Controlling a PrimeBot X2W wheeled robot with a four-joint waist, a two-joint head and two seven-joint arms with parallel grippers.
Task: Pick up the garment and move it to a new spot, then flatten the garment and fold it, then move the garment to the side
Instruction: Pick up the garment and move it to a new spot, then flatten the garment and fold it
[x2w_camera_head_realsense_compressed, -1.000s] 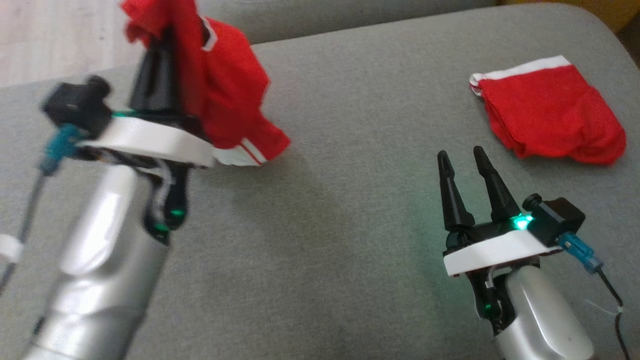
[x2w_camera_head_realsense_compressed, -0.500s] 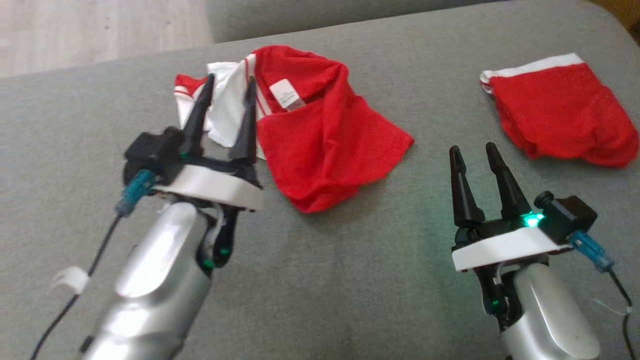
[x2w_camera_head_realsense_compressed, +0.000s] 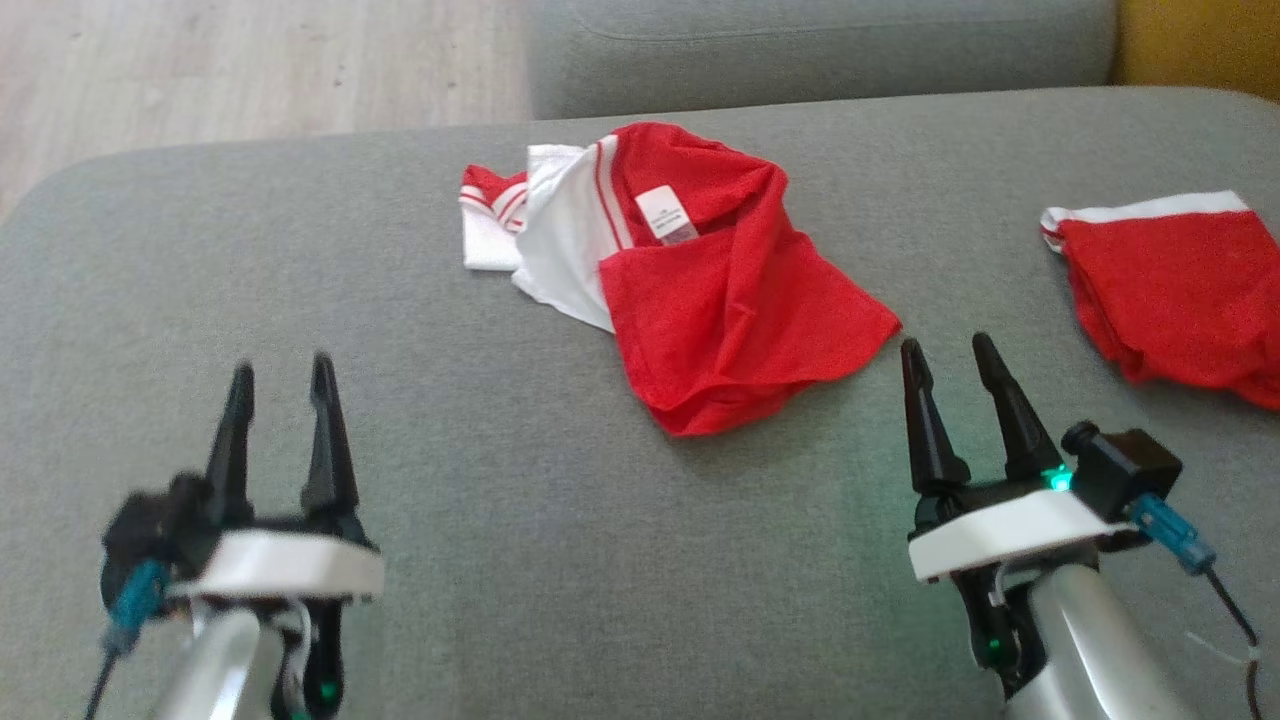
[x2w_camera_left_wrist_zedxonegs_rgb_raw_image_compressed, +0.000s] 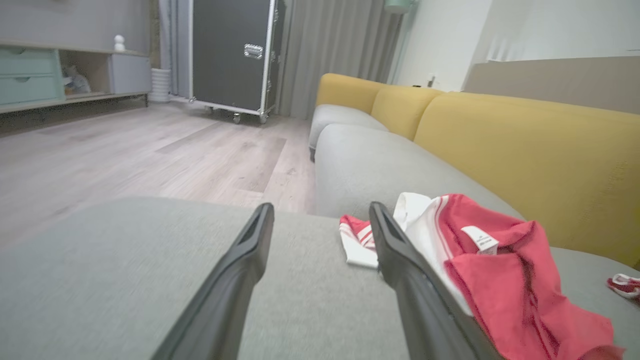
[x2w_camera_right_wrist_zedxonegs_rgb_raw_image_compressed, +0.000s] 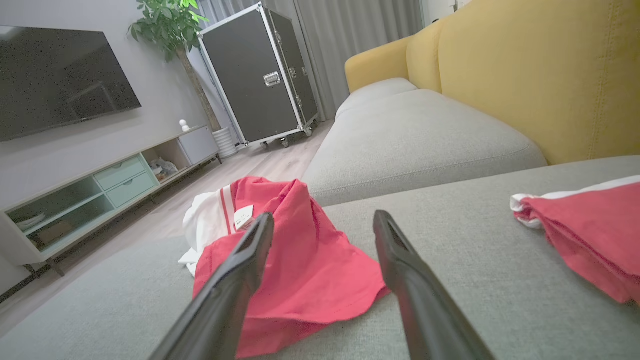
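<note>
While the garment (x2w_camera_head_realsense_compressed: 720, 300) lies crumpled on the grey cushion (x2w_camera_head_realsense_compressed: 500, 520), both grippers stand clear of it. In the head view the left gripper (x2w_camera_head_realsense_compressed: 282, 364) is at the lower left, well apart from the garment; its jaws are spread and hold nothing. The right gripper (x2w_camera_head_realsense_compressed: 947, 343) is likewise released and empty, with its fingertips near the garment's right corner but not touching it.

The garment is red with a white panel and striped trim, and its label (x2w_camera_head_realsense_compressed: 667, 213) faces up. A second red piece (x2w_camera_head_realsense_compressed: 1170, 290) with a white band lies at the cushion's right edge, apart from the garment.

Wrist views:
- Left gripper (x2w_camera_left_wrist_zedxonegs_rgb_raw_image_compressed: 321, 207) – garment (x2w_camera_left_wrist_zedxonegs_rgb_raw_image_compressed: 500, 270) ahead and to the right.
- Right gripper (x2w_camera_right_wrist_zedxonegs_rgb_raw_image_compressed: 324, 215) – garment (x2w_camera_right_wrist_zedxonegs_rgb_raw_image_compressed: 310, 260) ahead and to the left, second red piece (x2w_camera_right_wrist_zedxonegs_rgb_raw_image_compressed: 590, 230) to the right.
</note>
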